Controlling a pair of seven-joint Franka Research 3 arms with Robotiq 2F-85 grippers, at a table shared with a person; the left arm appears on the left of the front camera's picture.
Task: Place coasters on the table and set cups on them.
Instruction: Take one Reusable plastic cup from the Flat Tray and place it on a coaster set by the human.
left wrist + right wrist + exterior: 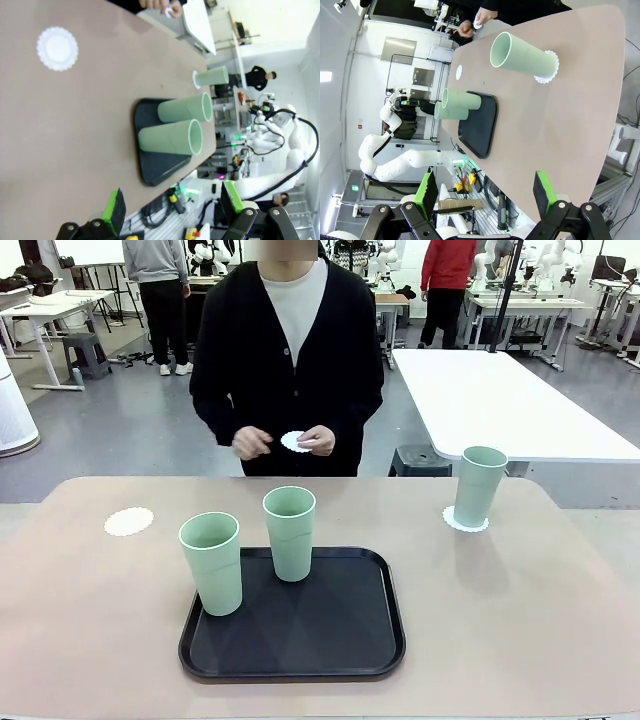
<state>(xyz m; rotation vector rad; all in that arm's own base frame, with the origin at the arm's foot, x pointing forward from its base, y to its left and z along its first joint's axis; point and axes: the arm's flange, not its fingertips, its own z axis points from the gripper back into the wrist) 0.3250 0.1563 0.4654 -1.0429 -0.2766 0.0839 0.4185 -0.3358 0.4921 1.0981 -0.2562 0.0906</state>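
While it hangs short of the tray [330, 640], left gripper [174, 200]: jaws wide apart, empty.
Right gripper [485, 189]: jaws wide apart, touching nothing.
Left cup [211, 562]: upright at the tray's left edge.
Middle cup [290, 532]: upright on the tray's far part.
Third cup [479, 485]: right of the tray, on a doily coaster [466, 523].
Bare coaster [129, 521]: left of the tray, on the table [520, 620].
Person's hand [318, 440]: beyond the tray, holding another coaster [292, 441].

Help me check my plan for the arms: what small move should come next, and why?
Probably the open left gripper should reach for the left cup on the tray, to carry it to the bare coaster lying left of it on the table. The right cup already stands on its coaster, and the person's hand holds another coaster, not yet laid down.
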